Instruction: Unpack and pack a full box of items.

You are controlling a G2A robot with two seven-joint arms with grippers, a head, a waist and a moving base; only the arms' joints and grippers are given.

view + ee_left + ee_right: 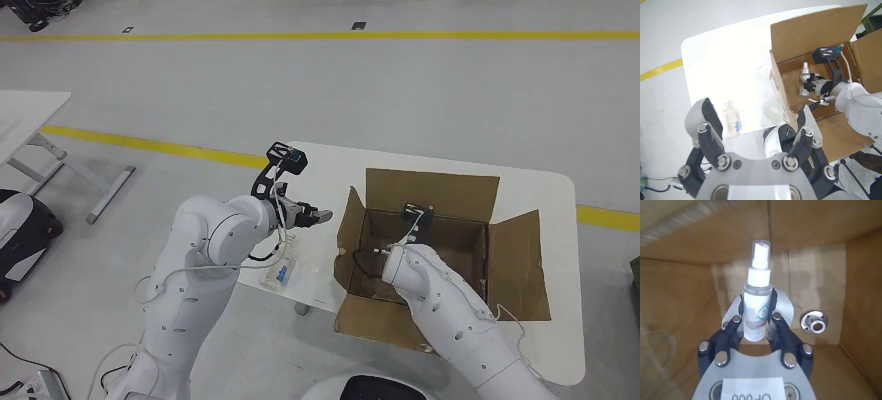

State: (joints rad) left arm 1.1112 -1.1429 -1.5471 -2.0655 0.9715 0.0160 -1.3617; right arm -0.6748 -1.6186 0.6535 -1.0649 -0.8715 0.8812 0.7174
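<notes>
White table [330,170] with the open cardboard box [430,190] on it, all four flaps folded out. Left of the box: clear plastic bottle [282,272] lying on its side on the table, near the table's front edge, apart from the box's left flap. In the left wrist view the same bottle [731,121] has its cap pointing away from the camera. Left gripper [315,215] hovers just left of the box's left flap, above the table. Its fingers [712,115] are spread wide with nothing between them, and it is not touching the bottle or the box. The right arm goes down inside the box. Right gripper [757,302] is clamped on a small spray bottle [758,275] around its labelled body, with the white pump and clear cap sticking out past the fingertips toward the box's far wall. Can't tell if the spray bottle touches the box floor. Also inside the box: a round metal flange [814,322] flat on the floor near a side wall, apart from the spray bottle.
</notes>
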